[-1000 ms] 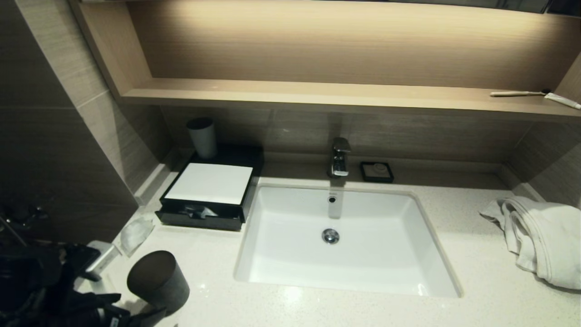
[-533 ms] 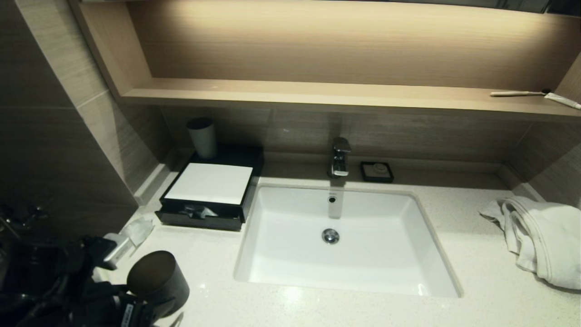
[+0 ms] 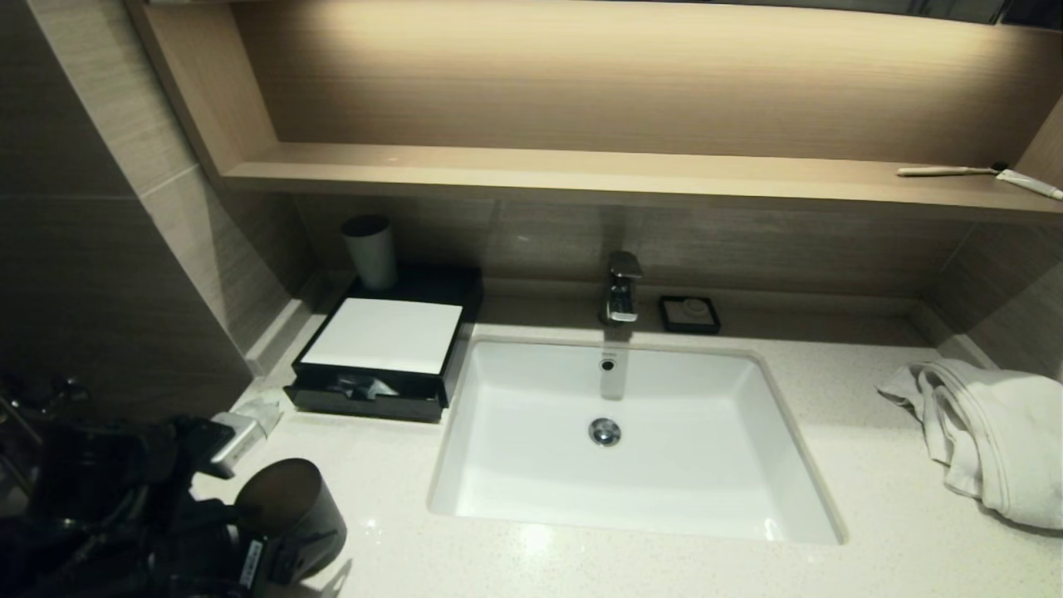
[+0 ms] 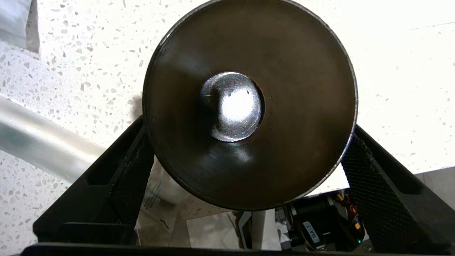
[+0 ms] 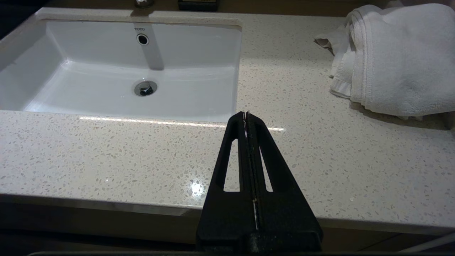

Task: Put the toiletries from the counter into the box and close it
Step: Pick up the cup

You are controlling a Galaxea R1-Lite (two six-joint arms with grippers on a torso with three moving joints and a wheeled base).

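Note:
The black box (image 3: pixel 378 378) with a white lid stands left of the sink; its front drawer is pulled out with small packets inside. A dark cup (image 3: pixel 286 515) stands on the counter's front left corner. My left gripper (image 3: pixel 282 566) is open, and in the left wrist view (image 4: pixel 249 128) its fingers (image 4: pixel 133 167) straddle the cup (image 4: pixel 249 103) from above. A pale packet (image 4: pixel 156 193) lies under the cup's edge between the fingers. Another sachet (image 3: pixel 264 409) lies in front of the box, half hidden by my arm. My right gripper (image 5: pixel 246 114) is shut and empty above the counter's front edge.
The white sink (image 3: pixel 498 498) fills the middle, with the tap (image 3: pixel 621 286) and a soap dish (image 3: pixel 689 314) behind it. A white towel (image 3: pixel 988 432) lies at the right. A grey cup (image 3: pixel 371 249) stands on the back of the box. A toothbrush (image 3: pixel 947 171) and a tube (image 3: pixel 1030 184) lie on the shelf.
My left arm has moved forward and right to the dark cup, and now covers more of the sachet in front of the box. The cup has stayed put.

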